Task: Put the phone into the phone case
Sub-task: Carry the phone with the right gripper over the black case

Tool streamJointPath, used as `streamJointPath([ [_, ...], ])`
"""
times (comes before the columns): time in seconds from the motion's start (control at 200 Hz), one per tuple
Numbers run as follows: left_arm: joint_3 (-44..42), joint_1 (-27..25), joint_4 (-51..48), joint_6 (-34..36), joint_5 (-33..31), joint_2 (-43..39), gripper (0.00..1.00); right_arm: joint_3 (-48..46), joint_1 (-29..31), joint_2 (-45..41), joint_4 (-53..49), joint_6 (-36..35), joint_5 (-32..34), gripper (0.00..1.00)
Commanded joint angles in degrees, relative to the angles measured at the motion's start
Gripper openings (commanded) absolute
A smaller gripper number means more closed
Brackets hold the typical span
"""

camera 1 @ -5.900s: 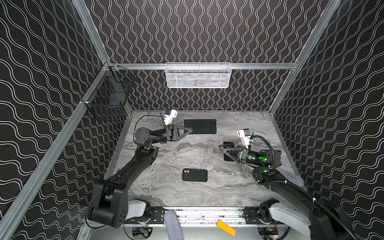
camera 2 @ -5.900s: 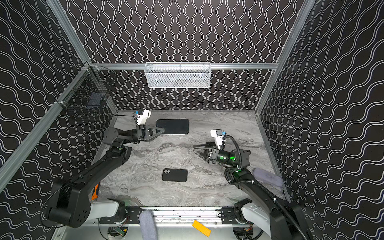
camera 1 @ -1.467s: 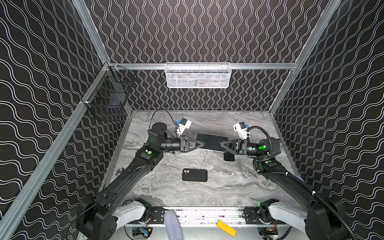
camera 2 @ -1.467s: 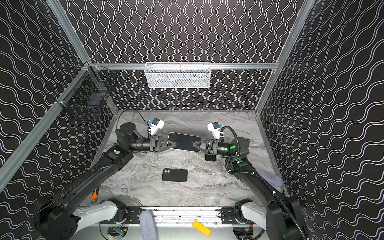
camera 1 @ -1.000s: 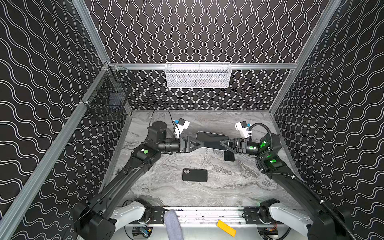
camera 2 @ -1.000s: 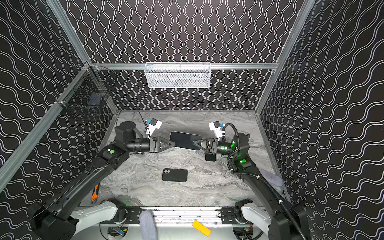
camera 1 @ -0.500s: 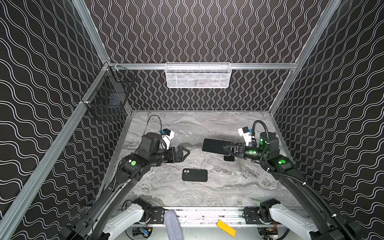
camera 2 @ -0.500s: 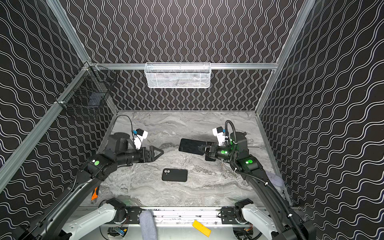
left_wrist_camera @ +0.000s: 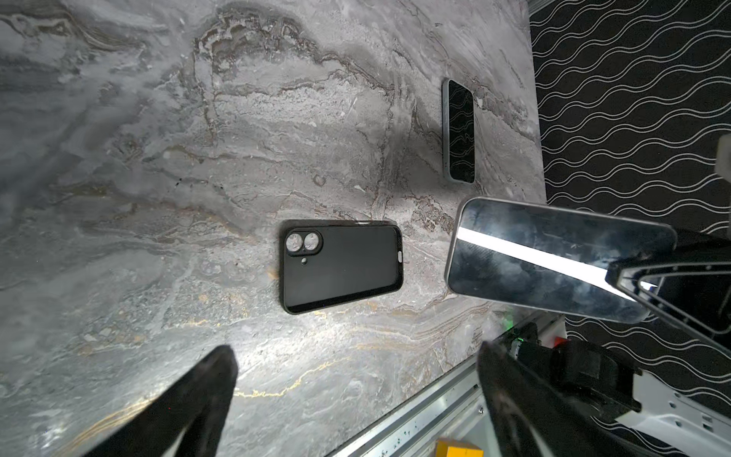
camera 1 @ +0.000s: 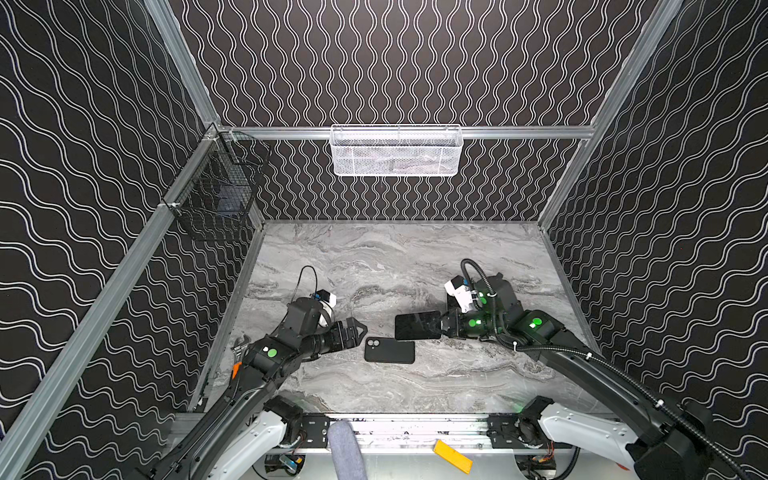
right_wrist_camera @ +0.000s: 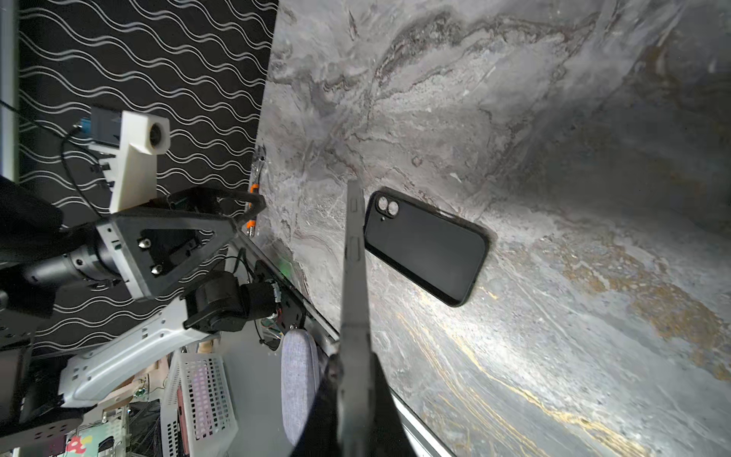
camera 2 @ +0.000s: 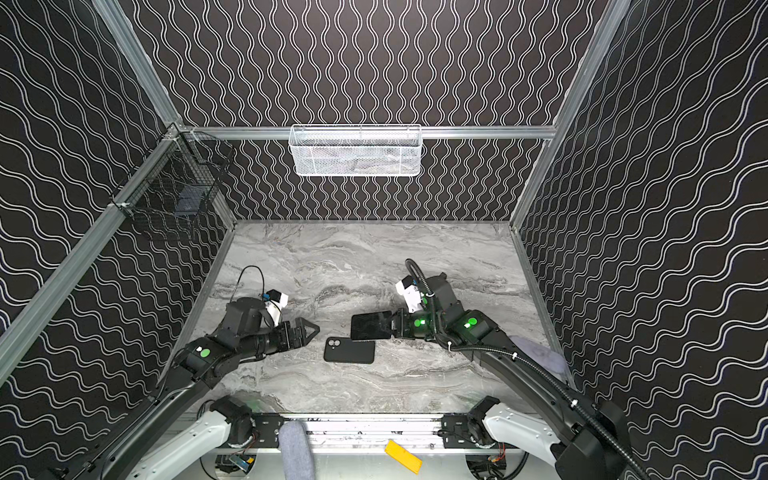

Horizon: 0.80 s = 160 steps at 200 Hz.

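The phone [camera 1: 417, 326] is a dark glossy slab, held tilted well above the table by one short end, with my right gripper [camera 1: 443, 328] shut on it. The right wrist view shows the phone [right_wrist_camera: 353, 273] edge-on between the closed fingers. The phone case [camera 1: 390, 350] is black with two round camera holes and lies open side up on the marble table [camera 1: 374, 266]. In both top views the phone's free end hangs over the case's far right corner [camera 2: 365, 343]. My left gripper [camera 1: 358, 334] stands open and empty just left of the case [left_wrist_camera: 342, 265].
A second dark phone-like slab [left_wrist_camera: 459, 130] lies flat on the table beyond the case. A white mesh basket [camera 1: 395, 151] hangs on the back wall and a black wire basket [camera 1: 216, 199] on the left wall. A metal rail [camera 1: 415, 430] runs along the front edge.
Both grippers held the phone in mid-air; the left one has opened, let go and drawn back to the left front. The right gripper has carried the phone down toward the case.
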Motion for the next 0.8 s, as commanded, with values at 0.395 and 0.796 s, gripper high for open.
streamJointPath([
  [0.395,-11.1,3.7,20.0,-6.2,4.2,1.7,0.98,0.3,7.4,11.5,10.7,8.8,4.0,0.00],
  [0.796,-15.2,4.0,28.6,-7.9,5.2,6.5,0.98,0.3,9.2,18.2,17.3,12.2,4.3,0.00],
])
